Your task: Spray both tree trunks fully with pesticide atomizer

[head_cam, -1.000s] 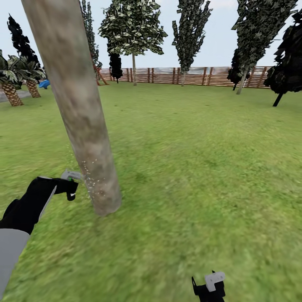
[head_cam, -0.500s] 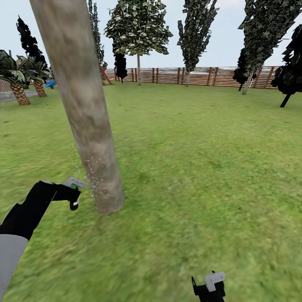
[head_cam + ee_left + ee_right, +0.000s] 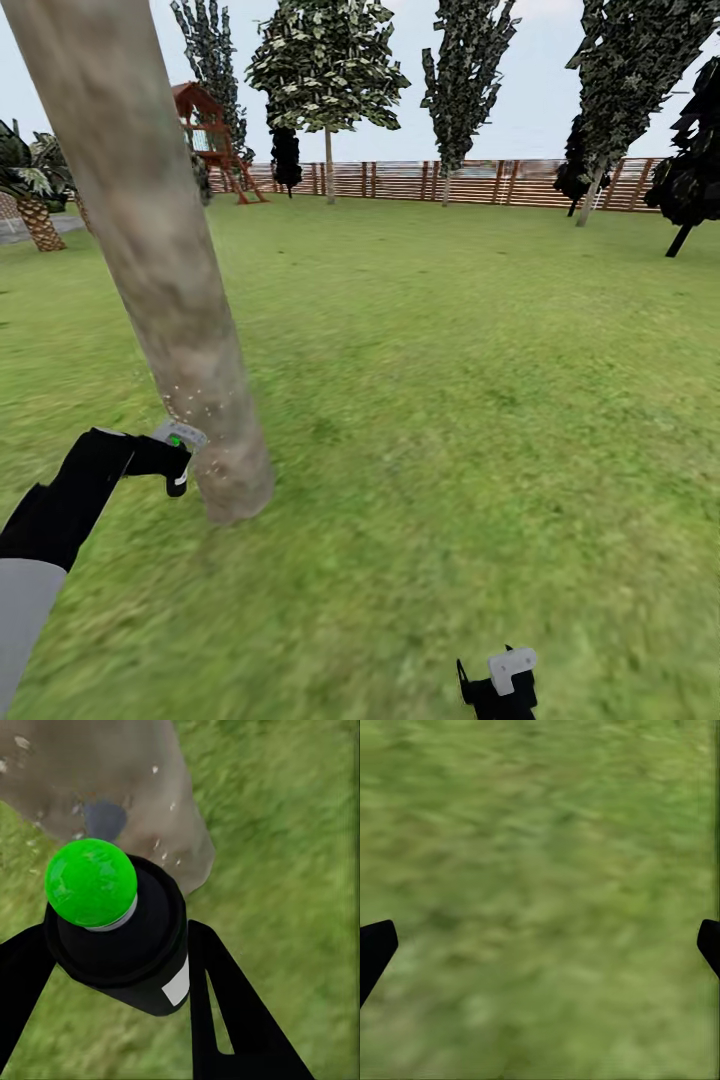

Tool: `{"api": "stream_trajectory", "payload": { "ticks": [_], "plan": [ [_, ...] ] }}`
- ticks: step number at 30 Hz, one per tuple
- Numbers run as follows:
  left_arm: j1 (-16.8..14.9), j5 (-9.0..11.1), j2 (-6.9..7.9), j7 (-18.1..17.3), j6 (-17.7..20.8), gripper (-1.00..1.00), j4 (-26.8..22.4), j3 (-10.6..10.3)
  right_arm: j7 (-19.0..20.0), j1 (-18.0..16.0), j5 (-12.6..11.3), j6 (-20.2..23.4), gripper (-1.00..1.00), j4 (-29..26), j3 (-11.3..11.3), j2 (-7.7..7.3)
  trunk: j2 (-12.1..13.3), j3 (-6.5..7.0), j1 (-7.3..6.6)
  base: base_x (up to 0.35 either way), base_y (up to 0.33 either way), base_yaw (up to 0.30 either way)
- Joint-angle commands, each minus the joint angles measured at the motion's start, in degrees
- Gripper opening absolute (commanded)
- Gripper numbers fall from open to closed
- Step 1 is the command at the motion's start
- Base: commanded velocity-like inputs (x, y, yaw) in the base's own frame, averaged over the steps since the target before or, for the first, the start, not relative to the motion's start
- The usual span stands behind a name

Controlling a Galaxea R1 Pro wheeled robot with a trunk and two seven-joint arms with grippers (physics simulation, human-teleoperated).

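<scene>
- Head view: a wide green lawn (image 3: 450, 380) stretches to a brown horizontal-slat wooden fence (image 3: 470, 181) at the far side, under a pale sky.
- A thick, smooth, mottled grey-brown and beige tree trunk (image 3: 150, 240) leans through the near left of this view and meets the grass beside the left arm. Fine white specks of pesticide (image 3: 190, 405) dot its lower part.
- The black left hand (image 3: 172, 452) is just beside the trunk's base and holds the black pesticide atomizer with its green cap (image 3: 176, 440) pointed at the bark.
- The right hand (image 3: 500, 685) hangs low over bare grass, well apart from the trunk.
- Farther back stand tall trees with dark angular leaves (image 3: 327, 65), a short palm with a criss-cross trunk (image 3: 35, 215) and a red-brown wooden play tower (image 3: 205, 125) by the fence.
- Left wrist view: the hand's two black fingers (image 3: 225, 1005) are closed around the atomizer's black body (image 3: 142, 945), a small white label on its side. Its round green cap (image 3: 91, 882) faces the trunk (image 3: 112, 787), where white specks and a dark grey patch show.
- Right wrist view: blurred green grass (image 3: 540, 885); the two black fingertips (image 3: 375, 945) sit at opposite edges, spread wide with nothing between them.
</scene>
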Motion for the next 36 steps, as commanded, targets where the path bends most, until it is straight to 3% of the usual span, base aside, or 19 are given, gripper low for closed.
{"api": "stream_trajectory", "payload": {
  "ticks": [1,13,19,29,36],
  "plan": [
    [0.0,-0.1,0.00,0.0,0.0,-1.00,-0.6,0.1,0.0,0.0,0.0,0.0,1.00,0.0,0.0,0.01,0.0,0.00,0.00,0.131,-0.237,0.000],
    [0.0,-0.1,0.23,0.1,0.1,-1.00,-1.0,0.5,0.0,0.0,0.0,0.0,1.00,0.0,0.0,0.01,0.0,0.00,0.00,-0.025,-0.269,0.000],
    [0.0,-0.1,0.19,0.1,0.1,-1.00,-1.0,3.7,0.0,0.0,0.0,0.0,1.00,0.0,0.0,0.01,0.0,0.00,0.00,-0.002,-0.272,0.068],
    [0.4,-0.2,0.18,0.3,0.1,-1.00,-1.0,3.9,0.0,0.0,0.0,0.0,1.00,0.0,0.0,0.01,0.0,0.00,0.00,0.000,-0.272,0.266],
    [0.7,0.0,-0.19,0.6,0.1,-1.00,0.1,3.8,0.0,0.0,0.0,0.0,1.00,0.0,0.0,0.01,0.0,0.00,0.00,0.090,-0.263,0.050]
  ]
}}
